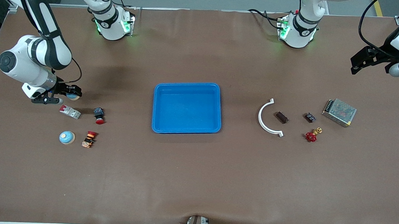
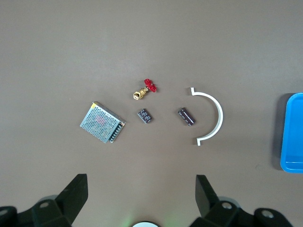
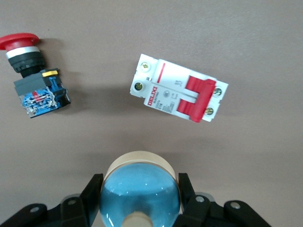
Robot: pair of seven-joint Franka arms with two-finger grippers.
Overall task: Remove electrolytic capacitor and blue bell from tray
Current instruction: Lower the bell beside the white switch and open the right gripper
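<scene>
Right claw (image 3: 139, 201) is clamped on blue bell (image 3: 140, 194), just above table (image 1: 196, 180) beside breaker (image 3: 178, 93); tray (image 1: 185, 130) is bare. Next, I think: release. Capacitor (image 2: 186, 116) lies out, below the waiting, spread left claw (image 2: 142, 198).

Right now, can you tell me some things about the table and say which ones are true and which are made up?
1. The blue tray has nothing in it. True.
2. The right gripper holds a blue bell between its fingers. True.
3. The left gripper is holding the capacitor. False: its fingers are open with nothing between them, and the capacitor lies on the table beside the white curved piece.
4. The red valve sits in the tray. False: it lies on the table toward the left arm's end.
5. Another blue bell rests on the table toward the right arm's end. True.
</scene>
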